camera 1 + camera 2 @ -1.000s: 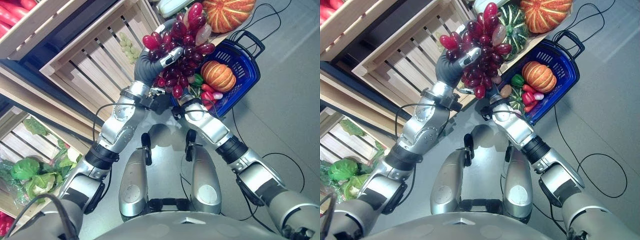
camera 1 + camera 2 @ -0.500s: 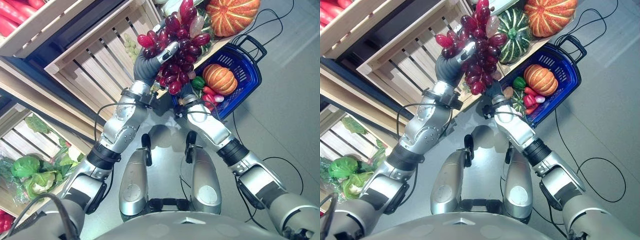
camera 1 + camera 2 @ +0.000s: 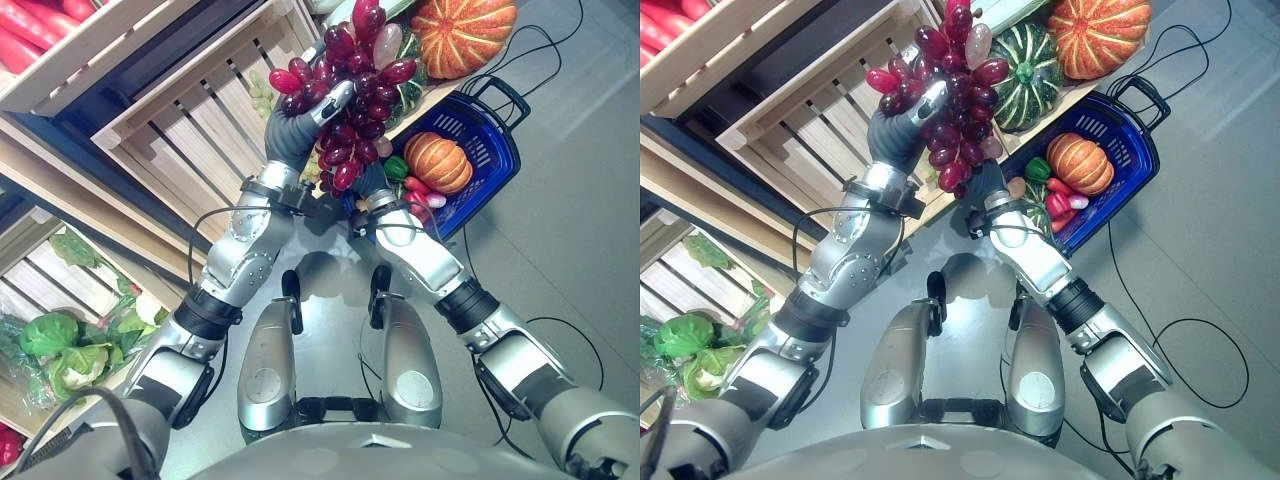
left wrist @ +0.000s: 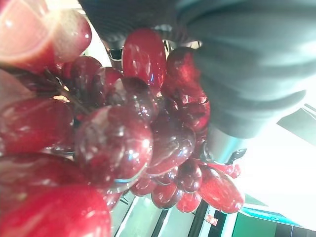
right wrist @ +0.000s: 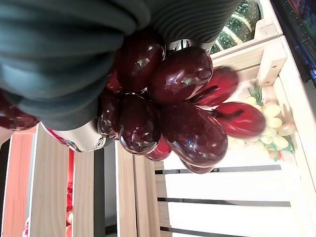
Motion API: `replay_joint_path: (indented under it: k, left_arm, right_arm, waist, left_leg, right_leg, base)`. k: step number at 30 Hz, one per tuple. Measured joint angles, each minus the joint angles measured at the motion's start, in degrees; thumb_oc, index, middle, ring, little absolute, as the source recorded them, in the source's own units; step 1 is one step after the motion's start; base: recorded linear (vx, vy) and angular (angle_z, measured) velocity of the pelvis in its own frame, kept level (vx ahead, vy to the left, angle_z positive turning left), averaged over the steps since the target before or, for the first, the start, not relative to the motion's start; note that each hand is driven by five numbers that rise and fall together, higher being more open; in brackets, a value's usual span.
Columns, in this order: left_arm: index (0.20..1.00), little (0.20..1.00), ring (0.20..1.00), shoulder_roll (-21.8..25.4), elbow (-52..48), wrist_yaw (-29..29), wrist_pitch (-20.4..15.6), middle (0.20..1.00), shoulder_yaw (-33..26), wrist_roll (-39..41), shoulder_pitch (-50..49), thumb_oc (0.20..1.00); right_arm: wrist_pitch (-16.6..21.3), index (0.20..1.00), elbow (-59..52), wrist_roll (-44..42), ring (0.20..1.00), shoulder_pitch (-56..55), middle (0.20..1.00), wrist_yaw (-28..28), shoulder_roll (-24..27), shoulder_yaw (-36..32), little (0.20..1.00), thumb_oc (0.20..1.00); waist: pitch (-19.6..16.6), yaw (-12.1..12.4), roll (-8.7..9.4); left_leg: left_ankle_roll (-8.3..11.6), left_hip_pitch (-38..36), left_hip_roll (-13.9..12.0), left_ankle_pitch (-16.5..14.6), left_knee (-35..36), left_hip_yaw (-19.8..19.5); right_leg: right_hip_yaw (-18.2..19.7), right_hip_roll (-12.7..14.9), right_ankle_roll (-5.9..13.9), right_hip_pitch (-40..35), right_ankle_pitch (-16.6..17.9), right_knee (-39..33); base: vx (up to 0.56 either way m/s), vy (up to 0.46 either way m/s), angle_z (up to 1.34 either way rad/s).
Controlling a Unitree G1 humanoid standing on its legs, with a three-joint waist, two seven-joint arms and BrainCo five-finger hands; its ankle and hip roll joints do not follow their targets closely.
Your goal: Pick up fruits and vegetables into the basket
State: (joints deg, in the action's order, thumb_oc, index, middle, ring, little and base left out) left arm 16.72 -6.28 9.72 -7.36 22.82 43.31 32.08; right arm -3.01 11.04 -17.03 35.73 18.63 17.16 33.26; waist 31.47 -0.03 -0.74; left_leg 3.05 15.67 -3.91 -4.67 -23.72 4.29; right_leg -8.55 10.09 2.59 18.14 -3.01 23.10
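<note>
A large bunch of dark red grapes [image 3: 350, 95] hangs in the air in front of the wooden crates. My left hand [image 3: 288, 132] is shut on it, with a silver finger [image 3: 335, 100] curled across the fruit. My right hand [image 3: 372, 182] sits right under the bunch, its fingers hidden behind the grapes. Both wrist views show the glossy grapes [image 4: 123, 133] pressed close against the dark covers. The blue basket [image 3: 488, 180] stands on the floor to the right of the bunch. It holds a small orange pumpkin [image 3: 437, 162], red peppers [image 3: 415, 192] and a green one.
Slatted wooden crates [image 3: 190, 110] rise on the left; one holds green grapes [image 3: 258, 92]. A big orange pumpkin [image 3: 462, 35] and a striped green squash [image 3: 1028, 62] lie on the shelf above the basket. Lettuce [image 3: 60, 345] fills a lower crate.
The bunch has risen a little and drifted left toward the crates, away from the basket, with both hands following it.
</note>
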Motion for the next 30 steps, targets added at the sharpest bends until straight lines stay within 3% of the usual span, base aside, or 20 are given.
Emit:
replay_joint_path:
  k: [1, 8, 14, 18, 19, 22, 30]
  left_arm:
    - [1.000, 1.000, 1.000, 0.0, 0.0, 0.0, 0.5, 1.000, 0.0, 0.0, 0.0, 1.000]
    - [1.000, 1.000, 1.000, 1.6, 0.4, -1.9, 9.7, 1.000, 0.0, -7.0, 0.0, 1.000]
    - [1.000, 1.000, 1.000, 6.0, 0.4, -4.9, 12.3, 1.000, 0.0, -19.5, 0.0, 1.000]
    - [1.000, 1.000, 1.000, 8.9, 0.4, -3.8, 11.9, 1.000, -0.2, -27.3, 0.0, 1.000]
    - [1.000, 1.000, 1.000, 11.7, 0.4, -2.6, 10.9, 1.000, -1.4, -32.2, -0.2, 1.000]
    - [1.000, 1.000, 1.000, 13.3, 0.3, 0.2, 7.9, 1.000, -5.7, -35.7, -1.8, 1.000]
    - [1.000, 1.000, 1.000, 11.6, 0.3, 6.2, -1.2, 1.000, -12.4, -34.5, -9.4, 1.000]
  right_arm:
    - [0.3, 0.200, 0.0, -0.2, 0.200, -0.1, 0.200, -0.5, 0.0, -0.1, 0.200, 0.200]
    - [0.3, 0.200, 0.0, -5.0, 0.200, -2.9, 0.200, -4.3, 1.0, -1.1, 0.200, 0.200]
    - [2.4, 0.200, -1.6, -5.6, 0.200, -3.6, 0.200, -5.5, 2.7, -4.2, 0.200, 0.200]
    - [3.4, 0.200, -3.8, -5.7, 0.200, -3.8, 0.200, -6.2, 3.3, -6.8, 0.200, 0.200]
    - [3.6, 0.200, -5.0, -6.5, 0.200, -4.0, 0.200, -6.7, 4.8, -8.6, 0.200, 0.200]
    - [4.1, 0.200, -6.2, -6.6, 0.200, -6.5, 0.200, -7.5, 6.5, -12.4, 0.200, 0.200]
    - [6.1, 0.200, -6.4, -6.5, 0.200, -11.8, 0.200, -7.7, 6.9, -19.3, 0.200, 0.200]
  waist:
    - [0.0, 0.0, 0.00]
    - [0.0, -0.1, 0.00]
    - [0.0, -0.6, -0.01]
    - [0.0, -0.7, -0.03]
    - [0.0, -0.7, -0.04]
    - [0.0, -0.5, -0.06]
    - [0.0, -0.5, -0.09]
  left_leg:
    - [0.00, 0.0, 0.0, 0.0, 0.0, -0.1]
    - [-0.06, -0.1, 0.0, 0.0, 0.0, -0.1]
    - [-0.09, -0.2, 0.0, -0.1, 0.0, -0.1]
    - [-0.07, -0.1, -0.1, -0.1, 0.0, 0.0]
    - [-0.06, -0.1, -0.1, -0.1, 0.1, 0.0]
    - [-0.04, 0.0, -0.3, -0.1, 0.1, 0.0]
    - [0.09, 0.8, -0.3, -0.1, 0.1, -0.1]
  right_leg:
    - [0.0, 0.0, 0.00, -0.1, 0.0, 0.0]
    - [-0.1, 0.1, 0.00, -0.3, 0.0, -0.1]
    - [0.0, 0.1, 0.00, -0.3, 0.0, -0.1]
    - [0.0, 0.1, 0.01, -0.2, 0.0, -0.1]
    - [0.0, 0.1, 0.01, -0.1, 0.0, -0.1]
    - [0.0, 0.1, 0.03, 0.0, 0.0, -0.1]
    - [-0.3, 0.1, 0.15, 0.8, -0.1, 0.2]
  base:
    - [0.00, -0.011, 0.03]
    - [0.00, 0.000, 0.00]
    - [0.00, 0.000, 0.00]
    - [0.00, -0.008, 0.00]
    - [0.00, -0.039, 0.00]
    - [-0.01, -0.040, 0.00]
    - [-0.02, -0.054, 0.01]
